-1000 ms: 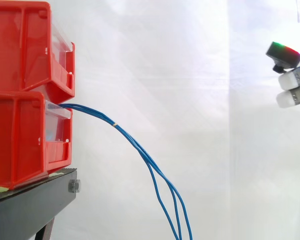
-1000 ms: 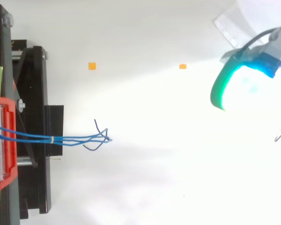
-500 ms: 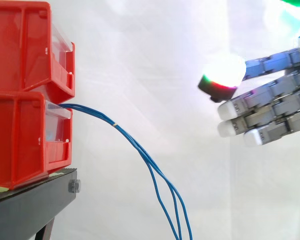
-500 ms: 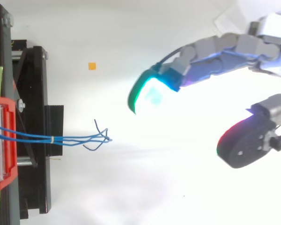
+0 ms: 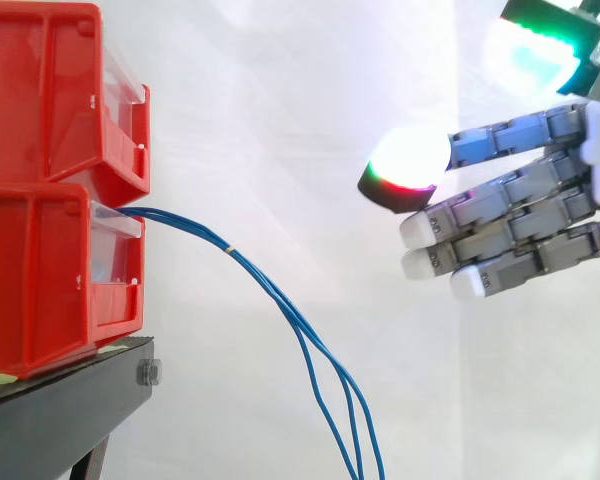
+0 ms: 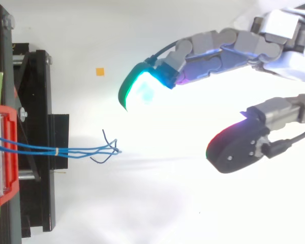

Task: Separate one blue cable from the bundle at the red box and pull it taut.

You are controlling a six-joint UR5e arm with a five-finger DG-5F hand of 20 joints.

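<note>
Reaching in, brought the hand [image 5: 520, 225] closer to the blue cables [image 5: 230, 250] hanging past the stand's [image 5: 60, 410] edge than before; kept it released, touching nothing.

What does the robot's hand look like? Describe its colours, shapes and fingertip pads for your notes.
The hand has silver-grey, blocky segmented fingers on a white body. Its fingertips are thick rounded pads, glowing white, cyan and green with red edges; some have black backs.

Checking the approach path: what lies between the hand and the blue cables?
Nothing: the side view shows bare curtain between the open hand and the cables.
</note>
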